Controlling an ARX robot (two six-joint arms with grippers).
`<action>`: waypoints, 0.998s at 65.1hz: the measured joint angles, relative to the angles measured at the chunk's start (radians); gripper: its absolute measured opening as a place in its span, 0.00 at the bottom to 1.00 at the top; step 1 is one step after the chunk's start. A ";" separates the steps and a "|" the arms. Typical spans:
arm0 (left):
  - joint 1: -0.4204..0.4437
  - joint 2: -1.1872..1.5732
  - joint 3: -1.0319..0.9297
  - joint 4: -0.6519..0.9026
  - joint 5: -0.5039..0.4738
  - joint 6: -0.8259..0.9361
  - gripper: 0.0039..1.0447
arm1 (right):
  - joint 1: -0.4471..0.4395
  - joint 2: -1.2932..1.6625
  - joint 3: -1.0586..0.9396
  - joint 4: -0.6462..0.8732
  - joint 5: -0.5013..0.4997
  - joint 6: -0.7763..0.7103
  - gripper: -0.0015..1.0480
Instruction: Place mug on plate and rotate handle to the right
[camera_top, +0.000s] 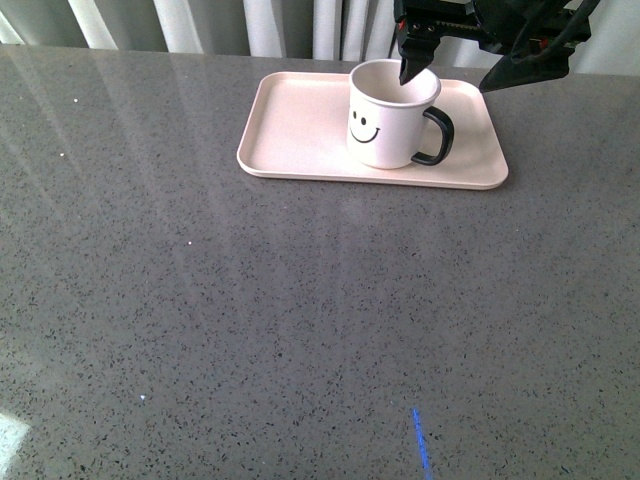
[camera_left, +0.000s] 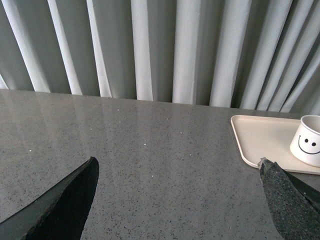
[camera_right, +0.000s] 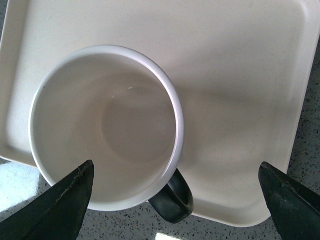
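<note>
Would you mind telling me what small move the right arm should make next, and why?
Probably lift the right gripper straight up. The mug already stands on the pink tray with its handle pointing right. The fingers are spread open, and one appears to hang at the mug's mouth, so a sideways retreat might knock it.

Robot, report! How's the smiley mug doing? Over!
Left gripper open, empty. Right gripper open over mug. Mug upright on plate, handle right. Nothing blocking.
</note>
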 joint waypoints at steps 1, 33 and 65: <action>0.000 0.000 0.000 0.000 0.000 0.000 0.91 | 0.000 0.003 0.003 0.000 0.000 0.002 0.91; 0.000 0.000 0.000 0.000 0.000 0.000 0.91 | 0.000 0.064 0.076 -0.039 0.019 0.027 0.91; 0.000 0.000 0.000 0.000 0.000 0.000 0.91 | 0.000 0.096 0.089 -0.056 0.043 0.033 0.61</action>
